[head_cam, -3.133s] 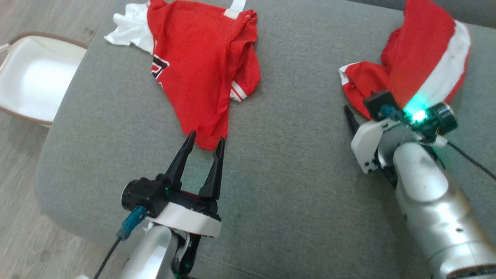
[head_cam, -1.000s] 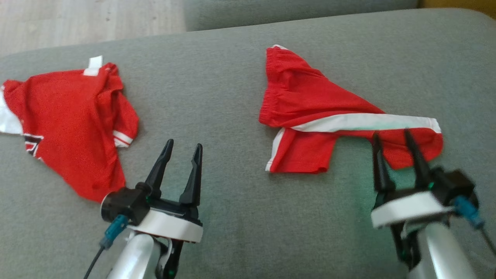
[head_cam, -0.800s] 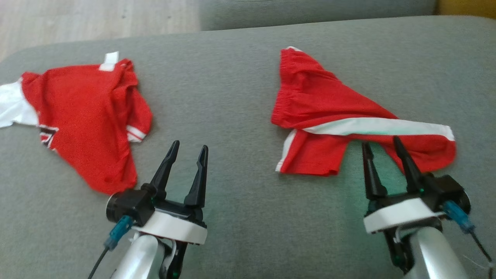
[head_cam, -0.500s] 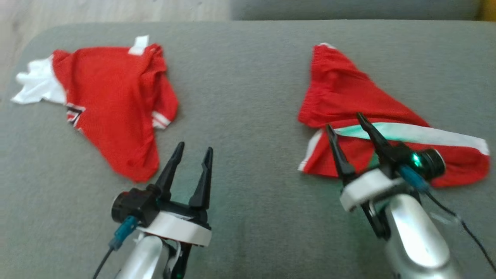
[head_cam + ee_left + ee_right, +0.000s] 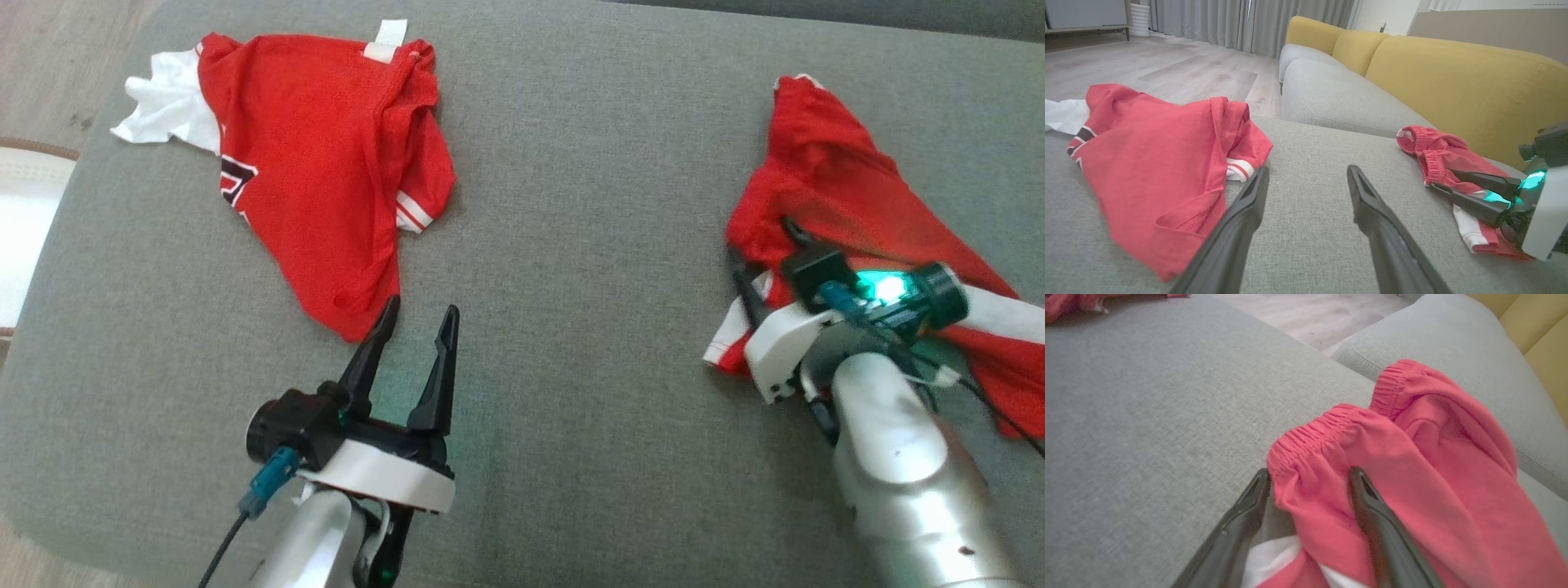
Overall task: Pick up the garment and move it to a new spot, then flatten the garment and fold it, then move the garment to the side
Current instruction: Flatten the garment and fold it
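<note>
- The red shorts point(image 5: 833, 188) lay crumpled on the right side of the grey cushion point(image 5: 588, 245), elastic waistband toward the far edge, a white stripe running along the near leg.
- The right gripper point(image 5: 761, 241) was down at the shorts' waistband end with its jaws spread wide. From the right wrist view, one finger sat at the fabric's edge by the gathered waistband and the other lay over the red cloth, with a fold of the shorts point(image 5: 1412, 457) between them; nothing was pinched.
- A green light glowed on the right wrist, tinting the white stripe beneath it.
- The left gripper point(image 5: 420, 309) hung over bare cushion, fingers spread, holding nothing, its tips just beside the lower corner of a red jersey point(image 5: 326, 163).
- The jersey lay bunched on the left side of the cushion, well apart from the shorts, with white cloth showing at its far left end.
- A white basket point(image 5: 20, 237) stood on the floor beside the cushion's left edge.
- In the left wrist view, a yellow sofa back point(image 5: 1453, 81) rose behind the shorts point(image 5: 1437, 151).
</note>
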### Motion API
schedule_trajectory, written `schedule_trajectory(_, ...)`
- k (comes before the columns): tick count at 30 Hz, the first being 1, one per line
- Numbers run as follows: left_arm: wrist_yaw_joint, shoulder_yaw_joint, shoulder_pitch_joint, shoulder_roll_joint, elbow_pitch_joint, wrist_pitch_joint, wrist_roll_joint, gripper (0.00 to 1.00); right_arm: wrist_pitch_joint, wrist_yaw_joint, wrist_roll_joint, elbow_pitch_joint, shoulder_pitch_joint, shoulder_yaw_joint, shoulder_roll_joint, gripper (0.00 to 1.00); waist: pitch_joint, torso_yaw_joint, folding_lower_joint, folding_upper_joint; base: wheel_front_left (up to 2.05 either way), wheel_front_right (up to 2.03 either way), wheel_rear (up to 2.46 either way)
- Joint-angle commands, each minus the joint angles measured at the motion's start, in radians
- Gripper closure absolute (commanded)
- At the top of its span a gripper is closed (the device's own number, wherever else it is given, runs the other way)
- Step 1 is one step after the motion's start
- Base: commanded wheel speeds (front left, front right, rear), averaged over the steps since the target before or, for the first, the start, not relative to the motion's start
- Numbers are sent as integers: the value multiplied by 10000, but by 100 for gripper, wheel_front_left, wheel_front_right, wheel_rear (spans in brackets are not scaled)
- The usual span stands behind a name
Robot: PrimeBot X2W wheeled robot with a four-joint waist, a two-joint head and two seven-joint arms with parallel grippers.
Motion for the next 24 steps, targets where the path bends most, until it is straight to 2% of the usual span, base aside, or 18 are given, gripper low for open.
schedule_trajectory(1,-57,269,-392,26,-243,-65,-79,0,-240,-9,23,-189,-370,-12,82,100,27,8,-1,0,0,0,0)
schedule_trajectory(3,-57,331,-391,19,-239,-65,-76,0,-621,-9,380,-88,-512,-286,95,100,16,-64,-1,0,0,0,0)
schedule_trajectory(7,-57,402,-336,66,-170,-65,-3,0,-1459,-9,2396,-190,-840,-523,101,100,-97,-400,-1,0,0,0,0)
schedule_trajectory(12,-57,544,-293,173,-154,-65,85,0,-1757,-9,3943,-897,-1451,-1212,102,100,-301,-941,-1,0,0,0,0)
schedule_trajectory(16,-57,596,-270,193,-166,-65,137,0,-1798,-9,4469,-1699,-1866,-2115,-152,100,-518,-1221,-1,0,0,0,0)
schedule_trajectory(20,-57,531,-216,188,-166,-65,163,0,-1641,-9,4761,-2324,-2390,-2730,-1027,100,-749,-1346,-1,0,0,0,0)
schedule_trajectory(22,-57,514,-186,180,-175,-65,145,0,-1617,-9,4423,-2598,-2573,-2775,-1469,100,-817,-1329,-1,0,0,0,0)
schedule_trajectory(24,-57,492,-150,172,-189,-65,118,0,-1587,-9,4294,-2859,-2766,-2910,-1638,100,-882,-1277,-1,0,0,0,0)
